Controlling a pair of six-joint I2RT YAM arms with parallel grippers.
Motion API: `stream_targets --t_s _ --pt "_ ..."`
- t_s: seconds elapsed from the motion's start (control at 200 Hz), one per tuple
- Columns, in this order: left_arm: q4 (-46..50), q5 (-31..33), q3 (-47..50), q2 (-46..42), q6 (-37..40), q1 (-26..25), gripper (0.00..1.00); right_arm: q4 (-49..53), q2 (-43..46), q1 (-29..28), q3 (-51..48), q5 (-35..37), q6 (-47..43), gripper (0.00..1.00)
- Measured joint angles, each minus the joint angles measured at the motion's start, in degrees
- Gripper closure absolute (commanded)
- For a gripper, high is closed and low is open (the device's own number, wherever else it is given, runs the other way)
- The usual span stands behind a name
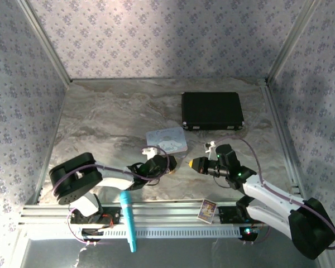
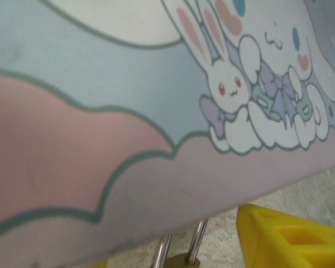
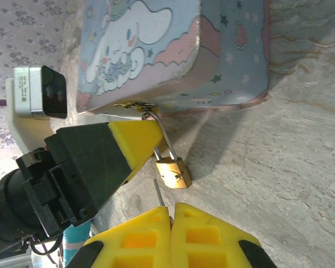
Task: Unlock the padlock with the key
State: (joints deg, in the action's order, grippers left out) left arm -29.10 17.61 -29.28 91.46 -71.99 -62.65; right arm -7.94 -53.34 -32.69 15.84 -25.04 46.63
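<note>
The padlock hangs by its thin shackle from the clasp on the front of a pastel cartoon tin, its brass body resting low against the marbled bench. The tin sits near the middle of the bench, with a black case close behind it to the right.

The right pincer is closed, its two yellow fingers pressed flat together on the key. Only a thin silvery sliver of the key sticks out from between them. The key's tip is still a little way short of the padlock's body, and they do not touch.

The left pincer comes in from the other side with its jaws parted. In the left wrist view one yellow finger stands a little clear of the shackle (the tin's bunny-printed lid looms over both). From the right wrist view that finger's tip overlaps the shackle, so contact there is uncertain.

A teal pen and a small card lie on the rail at the near edge.
</note>
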Motion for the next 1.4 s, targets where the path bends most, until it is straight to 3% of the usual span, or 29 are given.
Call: stream_targets --t_s 0.44,0.78,1.129,1.404 --pt "-5.0 -0.7 -2.8 5.8 -2.1 -0.2 0.91 -8.0 -8.8 -1.6 -1.6 -0.2 4.0 1.0" --pt "-5.9 -1.0 -2.8 5.8 -4.2 -0.1 0.99 -23.2 -21.6 -1.7 -3.8 -4.5 16.2 1.0" --pt "-17.5 -0.2 1.3 5.9 -8.9 0.8 1.0 -30.3 -23.2 0.6 -4.2 -10.3 22.7 1.0" --pt "-14.3 -0.3 0.2 5.1 -10.2 1.2 1.0 -29.5 -22.7 2.2 -5.1 -12.0 23.0 1.0"
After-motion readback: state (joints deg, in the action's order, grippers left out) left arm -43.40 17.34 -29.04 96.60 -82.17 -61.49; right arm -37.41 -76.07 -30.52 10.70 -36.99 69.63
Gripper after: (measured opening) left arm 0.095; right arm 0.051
